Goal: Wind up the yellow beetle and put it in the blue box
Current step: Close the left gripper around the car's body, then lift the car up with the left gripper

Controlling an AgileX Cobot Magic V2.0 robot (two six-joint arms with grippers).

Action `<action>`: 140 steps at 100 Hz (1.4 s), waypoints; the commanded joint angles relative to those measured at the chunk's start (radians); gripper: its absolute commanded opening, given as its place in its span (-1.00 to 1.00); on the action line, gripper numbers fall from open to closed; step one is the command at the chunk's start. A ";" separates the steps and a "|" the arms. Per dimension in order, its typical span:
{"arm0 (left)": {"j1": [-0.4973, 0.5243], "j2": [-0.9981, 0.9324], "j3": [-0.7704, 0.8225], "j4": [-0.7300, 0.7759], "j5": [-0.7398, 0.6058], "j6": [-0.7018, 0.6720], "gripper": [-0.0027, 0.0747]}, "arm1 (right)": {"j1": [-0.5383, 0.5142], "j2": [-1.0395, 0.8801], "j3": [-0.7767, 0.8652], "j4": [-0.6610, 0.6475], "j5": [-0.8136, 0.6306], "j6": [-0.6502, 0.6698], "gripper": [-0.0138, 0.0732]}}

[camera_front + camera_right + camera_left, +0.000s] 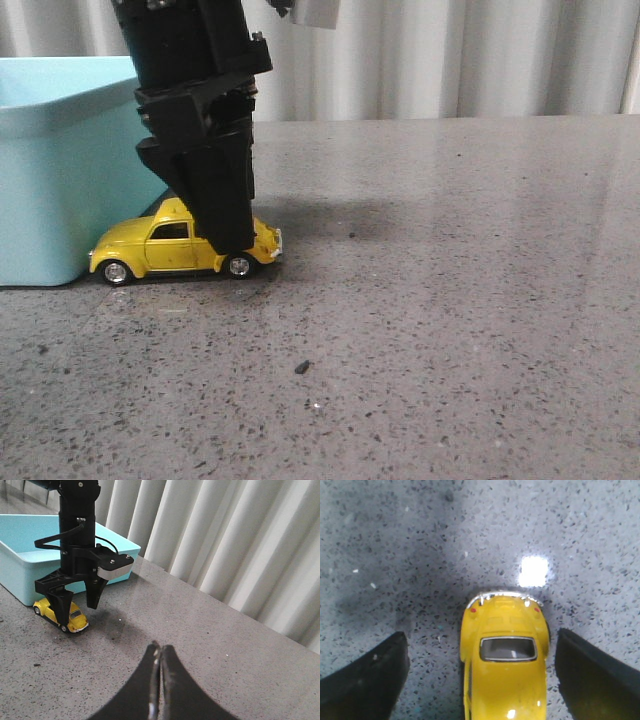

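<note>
The yellow beetle (160,245) stands on its wheels on the speckled grey table, close beside the blue box (50,180) at the far left. My left gripper (225,215) is open and lowered over the beetle, one finger on each side. In the left wrist view the beetle (505,670) lies between the black fingers (365,680), with a gap on both sides and nearer the right one. My right gripper (159,650) is shut and empty above bare table, well away. Its view shows the beetle (76,622), the box (20,587) and the left gripper (77,607).
A pale pleated curtain (450,55) hangs behind the table's far edge. A small dark speck (301,367) lies on the table in front of the beetle. A bright light reflection (534,571) shows on the tabletop past the car.
</note>
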 commanded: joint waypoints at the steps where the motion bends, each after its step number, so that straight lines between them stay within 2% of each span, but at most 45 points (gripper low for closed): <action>1: 0.002 -0.042 -0.024 -0.023 0.048 -0.025 0.48 | 0.001 0.018 -0.019 0.012 -0.069 -0.009 -0.78; 10: 0.002 -0.042 -0.024 -0.021 0.048 -0.059 0.48 | 0.001 0.018 -0.019 0.012 -0.069 -0.009 -0.78; 79: 0.004 -0.149 -0.023 -0.027 0.047 -0.061 0.48 | 0.001 0.018 0.026 0.029 -0.076 -0.008 -0.78; 103: 0.005 -0.132 0.050 0.074 0.043 -0.061 0.48 | 0.001 0.018 0.028 0.065 -0.076 -0.008 -0.78; 140: 0.006 -0.121 0.092 0.087 -0.083 -0.061 0.48 | 0.001 0.018 0.028 0.066 -0.088 -0.008 -0.78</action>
